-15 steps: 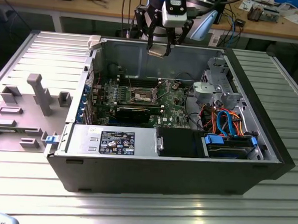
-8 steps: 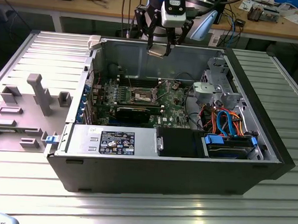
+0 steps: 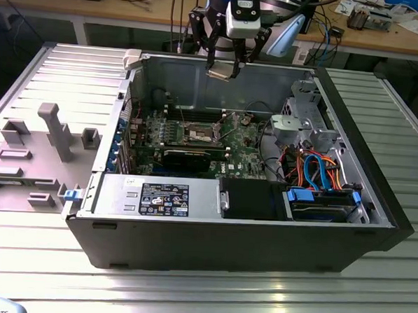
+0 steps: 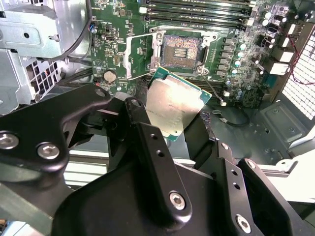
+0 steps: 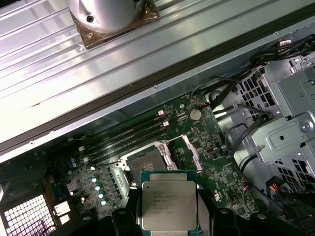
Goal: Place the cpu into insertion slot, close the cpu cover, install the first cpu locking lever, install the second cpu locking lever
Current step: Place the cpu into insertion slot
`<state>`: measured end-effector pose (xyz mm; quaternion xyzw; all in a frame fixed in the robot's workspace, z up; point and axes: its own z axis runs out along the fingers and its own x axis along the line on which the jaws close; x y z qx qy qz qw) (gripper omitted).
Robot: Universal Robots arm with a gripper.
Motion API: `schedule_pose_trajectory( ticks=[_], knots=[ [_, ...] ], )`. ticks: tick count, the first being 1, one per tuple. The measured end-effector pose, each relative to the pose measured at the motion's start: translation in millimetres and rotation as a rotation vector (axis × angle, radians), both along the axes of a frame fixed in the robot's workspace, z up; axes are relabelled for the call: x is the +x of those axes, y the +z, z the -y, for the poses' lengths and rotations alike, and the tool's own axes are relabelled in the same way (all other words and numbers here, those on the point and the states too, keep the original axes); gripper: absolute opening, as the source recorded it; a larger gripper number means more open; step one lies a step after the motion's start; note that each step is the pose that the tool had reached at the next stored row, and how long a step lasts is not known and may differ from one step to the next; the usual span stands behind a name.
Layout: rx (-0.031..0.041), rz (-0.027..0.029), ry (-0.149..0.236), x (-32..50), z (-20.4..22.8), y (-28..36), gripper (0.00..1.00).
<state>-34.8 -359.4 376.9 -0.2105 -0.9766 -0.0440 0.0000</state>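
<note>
From my station I see the gripper [image 3: 223, 67] closed on the cpu [image 3: 222, 72], which hangs in the air above the open computer case [image 3: 374, 207], near its back wall and well apart from the green motherboard [image 3: 247, 157] below. In the second wrist view the black fingers [image 4: 140, 115] press on two opposite edges of the chip [image 4: 174, 103], leaving its silvery top bare and one green corner jutting out toward the board. The insertion slot [image 4: 181, 50] lies uncovered, its dark centre showing, with the cpu cover [image 4: 139, 56] swung open to one side of it. The first wrist view shows the same: chip [image 5: 169, 204] in the foreground, socket [image 5: 146, 162] beyond it. I judge this part light, thin and stiff, so it will not flex in the grip, but its smooth metal top and narrow edges give little friction and it could slip or twist. The underside contacts and the socket's pins are probably delicate, so an edge hold like this one seems right to me, with modest force.
</note>
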Motion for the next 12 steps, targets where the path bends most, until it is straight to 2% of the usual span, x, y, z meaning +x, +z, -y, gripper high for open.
schedule_pose_trajectory(
  ticks=[12],
  knots=[
    [0.0000, 0.0000, -0.005, 0.0, 0.0, 0.0, 0.55]
  ],
)
